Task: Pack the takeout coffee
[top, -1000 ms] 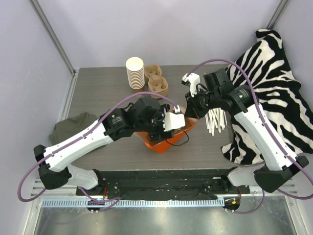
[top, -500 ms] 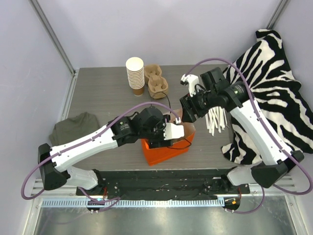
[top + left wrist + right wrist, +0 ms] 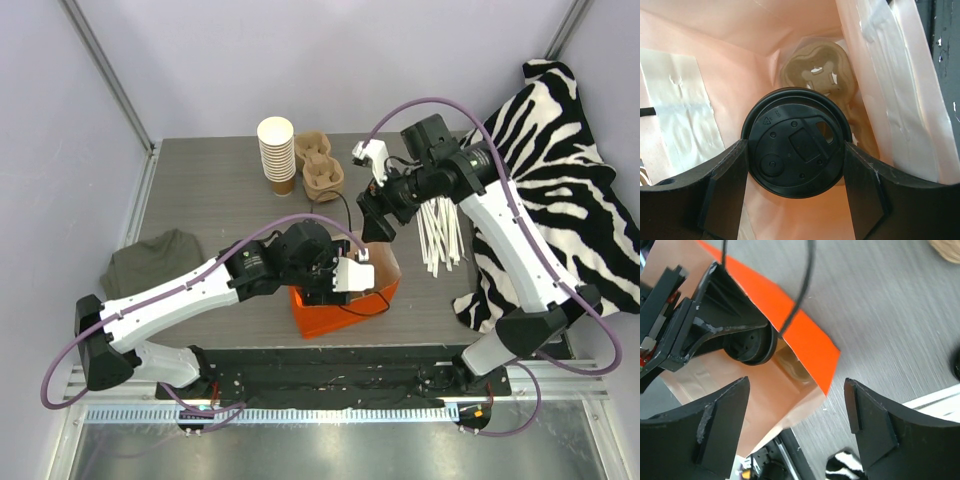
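Grey tabletop [image 3: 210, 190], orange bag [image 3: 320, 320] standing on it. Left gripper [image 3: 795, 165] down inside, clamped on the coffee [image 3: 794, 147] by its black lid, cardboard cup tray [image 3: 817, 75] just beyond the fingertips. Right gripper [image 3: 796, 385] wide open, holding nothing, hovering just above the bag's rim.

In the left wrist view the round black plastic lid [image 3: 795, 155] hides the brown paper cup beneath it and part of the moulded brown pulp carrier [image 3: 800, 65] inside the orange paper bag [image 3: 790, 25]. From above, the left gripper [image 3: 365, 275] blocks the bag's mouth. The zebra-striped cloth [image 3: 560, 150] runs off the right edge.
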{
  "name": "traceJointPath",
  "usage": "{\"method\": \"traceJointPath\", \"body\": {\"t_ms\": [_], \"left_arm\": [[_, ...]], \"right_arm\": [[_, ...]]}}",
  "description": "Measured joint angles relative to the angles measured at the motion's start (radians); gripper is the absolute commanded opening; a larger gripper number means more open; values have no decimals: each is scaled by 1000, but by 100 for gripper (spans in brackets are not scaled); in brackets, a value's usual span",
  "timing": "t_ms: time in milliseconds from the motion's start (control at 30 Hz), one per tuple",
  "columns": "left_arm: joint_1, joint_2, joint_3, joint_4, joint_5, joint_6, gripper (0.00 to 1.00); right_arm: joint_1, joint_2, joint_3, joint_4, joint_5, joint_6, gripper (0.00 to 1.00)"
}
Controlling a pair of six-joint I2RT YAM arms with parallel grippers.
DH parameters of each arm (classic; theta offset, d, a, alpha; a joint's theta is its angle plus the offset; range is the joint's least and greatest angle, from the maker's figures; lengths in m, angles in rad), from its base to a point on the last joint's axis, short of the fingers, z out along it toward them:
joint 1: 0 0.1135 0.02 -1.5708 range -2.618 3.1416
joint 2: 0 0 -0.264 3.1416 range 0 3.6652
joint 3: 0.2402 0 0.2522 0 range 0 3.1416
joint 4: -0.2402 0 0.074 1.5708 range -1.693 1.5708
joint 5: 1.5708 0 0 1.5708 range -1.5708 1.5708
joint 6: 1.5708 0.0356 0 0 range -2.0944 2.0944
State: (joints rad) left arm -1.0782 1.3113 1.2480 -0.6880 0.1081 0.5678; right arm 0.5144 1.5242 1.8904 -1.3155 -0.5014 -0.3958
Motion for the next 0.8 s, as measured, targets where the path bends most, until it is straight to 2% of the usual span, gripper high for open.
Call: {"method": "traceJointPath", "body": {"t_ms": [133,233,300,333,400,433,633,800], "left_arm": [[0,0,-3,0,4,11,20],[0,0,-3,0,10,17,20],[0,0,-3,0,11,18,19],[0,0,-3,0,11,18,18],[0,0,-3,0,11,18,17],[0,0,-3,0,11,18,17],[0,-17,-48,35,-15,12,17],[0,-56,-105,87,-56,8,18]], "right_arm": [[12,47,0,-9,-45,-53,76],[19,80,0,-8,-61,-82,63],[26,103,0,-5,-70,-100,48],[28,110,0,-3,-72,-110,33],[34,119,-4,2,-75,-119,14],[37,120,-9,4,-76,-121,1],[45,100,-44,55,-68,-59,1],[55,-22,-162,163,-43,44,1]]}}
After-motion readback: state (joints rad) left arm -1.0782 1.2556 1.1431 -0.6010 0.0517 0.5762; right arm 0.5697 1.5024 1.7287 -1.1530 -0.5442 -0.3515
